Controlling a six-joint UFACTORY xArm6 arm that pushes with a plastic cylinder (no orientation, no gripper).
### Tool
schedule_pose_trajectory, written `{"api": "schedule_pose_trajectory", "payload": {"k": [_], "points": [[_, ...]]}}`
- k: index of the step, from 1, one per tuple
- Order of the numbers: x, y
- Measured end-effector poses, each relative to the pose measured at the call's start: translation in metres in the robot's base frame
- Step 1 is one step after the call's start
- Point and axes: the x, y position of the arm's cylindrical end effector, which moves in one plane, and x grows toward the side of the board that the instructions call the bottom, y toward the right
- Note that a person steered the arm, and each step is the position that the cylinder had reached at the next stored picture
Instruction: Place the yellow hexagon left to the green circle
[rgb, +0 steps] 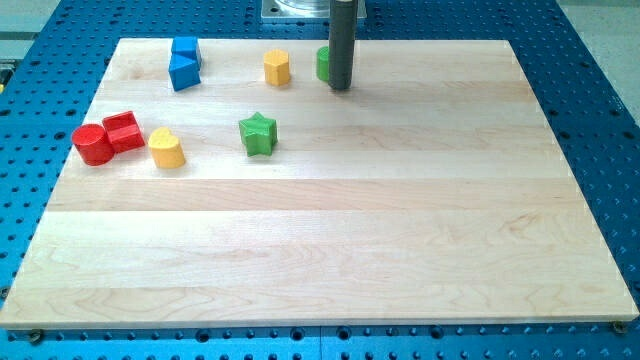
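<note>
The yellow hexagon stands near the view's top, left of centre. The green circle is just to its right, mostly hidden behind my dark rod. My tip rests on the board right beside the green circle, at its lower right. A small gap separates the yellow hexagon from the green circle.
A green star lies below the hexagon. Blue blocks sit at the top left. A red cylinder, a red cube and a yellow heart-like block cluster at the left edge of the wooden board.
</note>
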Motion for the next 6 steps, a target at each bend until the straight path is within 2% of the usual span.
{"api": "schedule_pose_trajectory", "payload": {"k": [1,2,3,4,5,6], "points": [[0.034,-0.016],[-0.015,0.012],[-0.02,0.014],[0.023,-0.047],[0.019,-0.115],[0.004,-0.101]]}}
